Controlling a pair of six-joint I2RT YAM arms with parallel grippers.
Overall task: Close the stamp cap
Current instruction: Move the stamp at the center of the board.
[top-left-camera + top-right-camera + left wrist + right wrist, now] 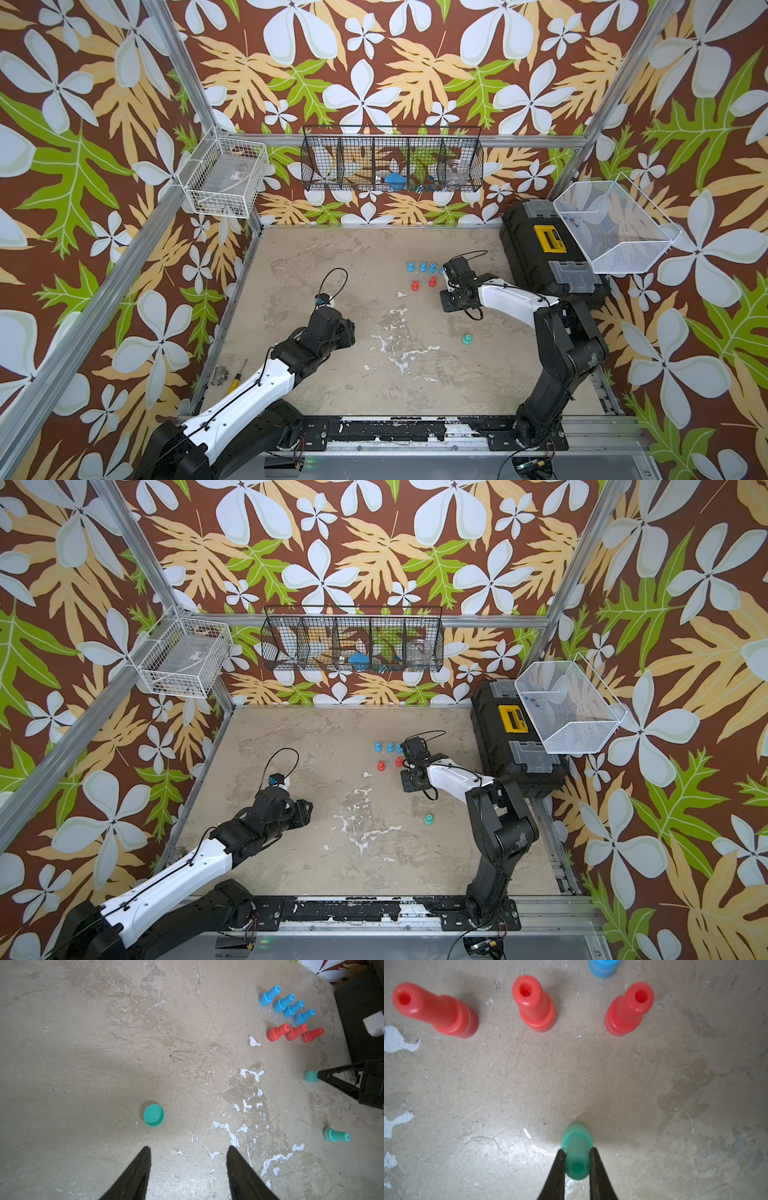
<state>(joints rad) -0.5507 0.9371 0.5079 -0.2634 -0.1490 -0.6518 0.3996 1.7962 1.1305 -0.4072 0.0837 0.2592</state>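
Right gripper (577, 1149) pinches the green stamp (577, 1136) by its narrow stem; left gripper (189, 1147) hangs open and empty.
I judge the plastic light, hard and slick, so take the cap (154, 1115) across its rim. It lies on the table (83, 1043) near the left tips, about eleven o'clock of their heading. The held stamp is well apart, near two o'clock.

Your right gripper (577, 1157): fingers run off the frame in its wrist view, and in both top views the wrist covers the tips. The green stamp (577, 1153) it pinches is blurred; you can't tell if its base touches the table (654, 1084). At 1 o'clock the end blue stamp (441, 270) sits mostly behind that wrist. The basket (390, 126) at 12 o'clock: contents too small to name. The grey lump (219, 375) at 8 o'clock: unreadable.
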